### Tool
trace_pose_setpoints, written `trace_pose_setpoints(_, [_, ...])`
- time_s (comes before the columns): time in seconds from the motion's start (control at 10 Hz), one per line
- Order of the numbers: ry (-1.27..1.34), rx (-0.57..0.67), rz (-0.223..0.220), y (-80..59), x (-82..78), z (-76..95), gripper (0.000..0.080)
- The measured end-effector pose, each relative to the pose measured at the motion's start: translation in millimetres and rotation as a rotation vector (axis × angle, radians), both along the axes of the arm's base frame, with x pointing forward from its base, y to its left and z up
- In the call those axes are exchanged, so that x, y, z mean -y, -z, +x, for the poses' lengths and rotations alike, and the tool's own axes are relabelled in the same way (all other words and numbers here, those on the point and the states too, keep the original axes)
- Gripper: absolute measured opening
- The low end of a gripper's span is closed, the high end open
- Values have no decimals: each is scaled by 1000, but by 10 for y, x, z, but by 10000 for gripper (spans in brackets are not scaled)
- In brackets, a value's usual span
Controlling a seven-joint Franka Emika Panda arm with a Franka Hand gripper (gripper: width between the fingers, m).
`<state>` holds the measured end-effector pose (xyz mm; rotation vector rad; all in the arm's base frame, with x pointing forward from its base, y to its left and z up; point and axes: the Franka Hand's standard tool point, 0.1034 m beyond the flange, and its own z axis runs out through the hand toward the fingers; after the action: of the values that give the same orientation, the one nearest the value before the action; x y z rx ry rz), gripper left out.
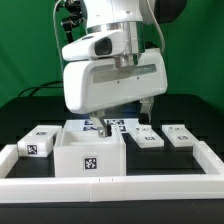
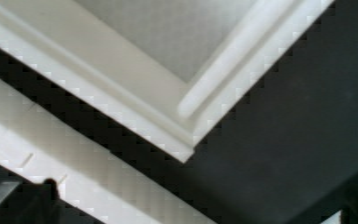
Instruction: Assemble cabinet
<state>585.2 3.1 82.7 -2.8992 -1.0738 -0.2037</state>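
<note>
The cabinet body (image 1: 90, 157) is a white open box with a black-and-white tag on its front, standing at the front of the table toward the exterior view's left. My gripper (image 1: 124, 119) hangs above the box's front right corner, its jaws apart with nothing between them. One finger (image 1: 102, 127) reaches down by the box's front rim. The wrist view shows a corner of the box's white rim (image 2: 194, 125) close up over the dark table, and one dark finger (image 2: 16, 200) at the picture's edge. Small white tagged panel pieces lie beside the box (image 1: 38, 143) and on the other side (image 1: 148, 137), (image 1: 181, 136).
A long low white border rail (image 1: 110, 188) runs along the front and both sides of the black table. The marker board (image 1: 125, 124) lies flat behind the box, partly hidden by my arm. A green wall stands behind.
</note>
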Motion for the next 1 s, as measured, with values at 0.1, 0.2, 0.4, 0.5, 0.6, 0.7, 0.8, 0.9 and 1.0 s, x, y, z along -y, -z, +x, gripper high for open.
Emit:
trace_pose_setpoints(0.1, [-1,1,0,1,6,0,797])
trace_pose_setpoints(0.2, [-1,1,0,1,7,0,797])
trace_pose_setpoints(0.4, [-2,1,-1,1,11,-1,797])
trace_pose_setpoints(0.5, [-2,1,-1,1,11,-1,797])
trace_pose_setpoints(0.6, [-51,13,-12,9,25,-11,797])
trace_pose_setpoints(0.7, [-142,41,-36,56,47,-87,797])
trace_pose_setpoints(0.8, [-268,71,-73,85,37,-164,797])
trace_pose_setpoints(0.9, [-380,65,-99,84,27,-223,797])
trace_pose_setpoints(1.0, [-451,39,-112,85,19,-259,797])
